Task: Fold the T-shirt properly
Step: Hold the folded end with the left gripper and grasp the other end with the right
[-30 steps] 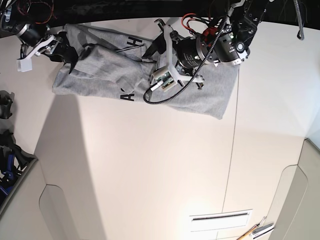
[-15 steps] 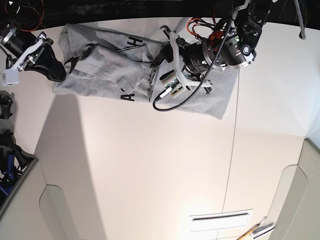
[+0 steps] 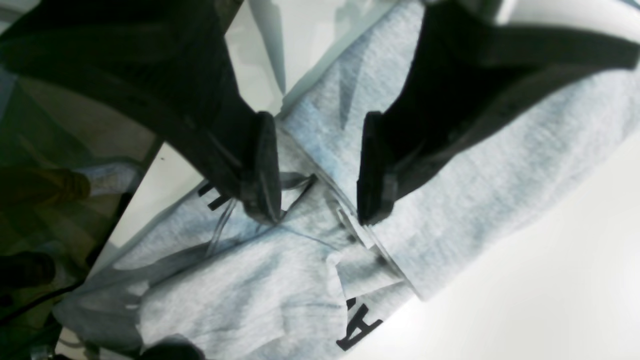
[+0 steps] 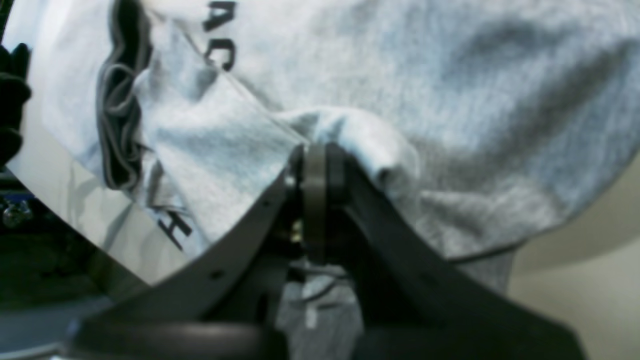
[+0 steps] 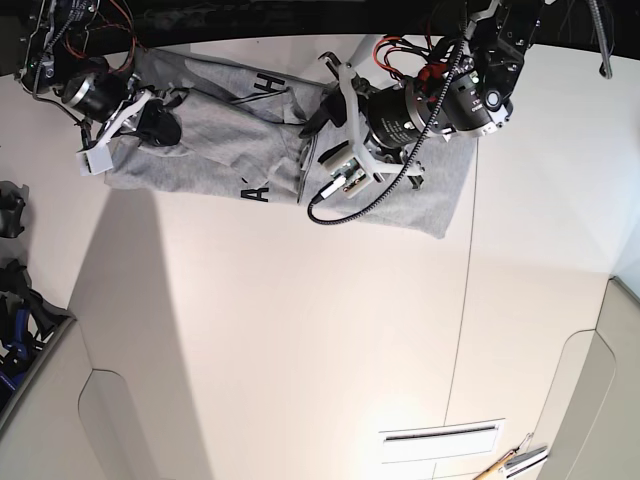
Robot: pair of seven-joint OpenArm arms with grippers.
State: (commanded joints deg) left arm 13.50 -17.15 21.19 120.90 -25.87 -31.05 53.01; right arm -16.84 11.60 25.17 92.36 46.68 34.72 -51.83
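The heather-grey T-shirt [image 5: 215, 150] lies crumpled along the table's far edge, with black letters showing on folded parts. My left gripper [image 5: 312, 118] hovers over the shirt's middle. In the left wrist view it [image 3: 315, 200] is open, its dark fingers [image 3: 260, 170] standing either side of a seam on the shirt [image 3: 500, 165]. My right gripper [image 5: 168, 125] is at the shirt's left end. In the right wrist view it [image 4: 315, 160] is shut, and a bunched fold of the shirt [image 4: 450, 75] sits at its tips.
The white table [image 5: 300, 330] has a seam line running down its right part. A slot [image 5: 440, 435] and pens [image 5: 515, 460] lie at the near right. Dark gear [image 5: 10, 215] stands off the left edge. A black cable [image 5: 365, 190] loops over the shirt.
My right gripper, which had swung out past the shirt's left edge, has come back onto the shirt's left end. The left arm has shifted slightly right and then held still.
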